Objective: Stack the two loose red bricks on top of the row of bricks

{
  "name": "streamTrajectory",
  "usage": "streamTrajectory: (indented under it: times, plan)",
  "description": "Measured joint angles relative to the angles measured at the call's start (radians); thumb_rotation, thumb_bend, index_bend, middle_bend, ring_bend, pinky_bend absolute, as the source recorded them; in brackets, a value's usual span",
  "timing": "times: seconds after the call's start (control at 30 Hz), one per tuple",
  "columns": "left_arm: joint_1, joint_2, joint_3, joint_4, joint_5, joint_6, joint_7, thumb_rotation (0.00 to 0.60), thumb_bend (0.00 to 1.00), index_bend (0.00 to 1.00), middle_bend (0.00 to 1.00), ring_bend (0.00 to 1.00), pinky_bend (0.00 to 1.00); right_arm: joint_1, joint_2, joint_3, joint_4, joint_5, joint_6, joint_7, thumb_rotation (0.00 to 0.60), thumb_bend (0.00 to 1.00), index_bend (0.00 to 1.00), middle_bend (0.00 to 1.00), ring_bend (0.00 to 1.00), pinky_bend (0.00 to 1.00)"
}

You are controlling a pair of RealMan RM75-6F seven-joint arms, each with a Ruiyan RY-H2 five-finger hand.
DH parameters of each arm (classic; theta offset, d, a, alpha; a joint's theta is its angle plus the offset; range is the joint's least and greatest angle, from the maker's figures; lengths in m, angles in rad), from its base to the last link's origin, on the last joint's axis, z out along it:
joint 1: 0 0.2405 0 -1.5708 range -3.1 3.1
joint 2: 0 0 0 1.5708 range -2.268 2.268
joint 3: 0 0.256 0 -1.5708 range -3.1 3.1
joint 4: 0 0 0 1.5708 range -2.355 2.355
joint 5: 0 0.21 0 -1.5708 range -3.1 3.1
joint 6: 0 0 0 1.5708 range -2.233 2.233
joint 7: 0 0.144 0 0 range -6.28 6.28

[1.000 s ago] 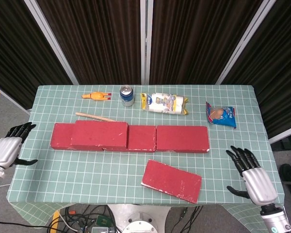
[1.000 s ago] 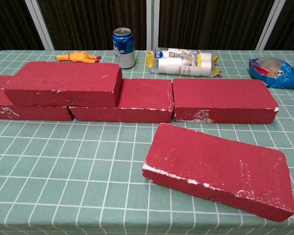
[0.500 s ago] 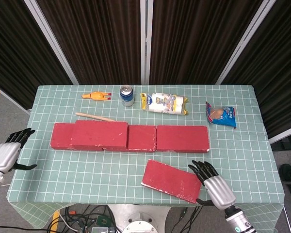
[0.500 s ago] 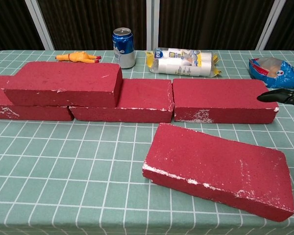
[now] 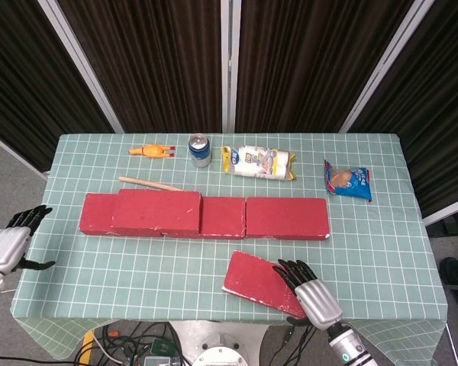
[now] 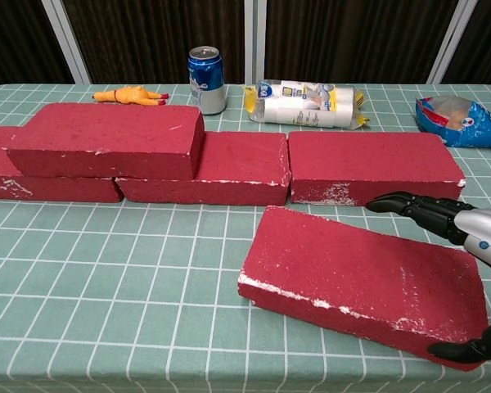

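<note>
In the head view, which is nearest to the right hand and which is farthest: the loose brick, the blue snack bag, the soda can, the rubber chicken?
From the right hand:
1. Loose brick, directly under it.
2. Blue snack bag, back right.
3. Soda can, back centre.
4. Rubber chicken, back left.

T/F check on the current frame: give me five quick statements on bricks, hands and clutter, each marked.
1. One brick already sits on the row at its left end. True.
2. The loose brick lies behind the row. False: it lies in front, near the table edge.
3. The right hand is over the loose brick's right end. True.
4. The left hand holds a brick. False: it holds nothing, off the table's left edge.
5. The can lies tipped over. False: it stands upright.
</note>
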Motion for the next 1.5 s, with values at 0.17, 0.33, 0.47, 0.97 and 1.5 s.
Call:
streamTrajectory:
  times: [0.17,0.33,0.47,0.97,1.5]
  plan:
    - [0.006,-0.012,-0.001,0.019,0.003,-0.002,0.003,0.6,0.0,0.01,0.0,0.0,0.0,0.008,-0.018,0.006,0.024,0.01,0.004,-0.004,0.6,0.0,0.0,0.0,0.0,0.0]
    - [0.009,-0.025,-0.005,0.029,0.007,-0.01,0.001,0.6,0.0,0.01,0.0,0.0,0.0,0.014,-0.02,0.007,0.043,0.026,0.005,-0.007,0.6,0.0,0.0,0.0,0.0,0.0]
    - [0.008,-0.027,-0.007,0.027,0.014,-0.014,-0.012,0.6,0.0,0.01,0.0,0.0,0.0,0.015,-0.014,0.011,0.059,0.039,0.013,-0.003,0.6,0.0,0.0,0.0,0.0,0.0]
    - [0.013,-0.024,-0.016,0.023,0.022,-0.023,-0.023,0.6,0.0,0.01,0.0,0.0,0.0,0.086,0.04,0.039,0.057,0.109,-0.076,0.084,0.6,0.0,0.0,0.0,0.0,0.0]
    - [0.022,-0.017,-0.018,0.037,0.03,-0.031,-0.071,0.6,0.0,0.01,0.0,0.0,0.0,0.181,0.0,0.08,-0.012,0.287,-0.181,-0.072,0.6,0.0,0.0,0.0,0.0,0.0]
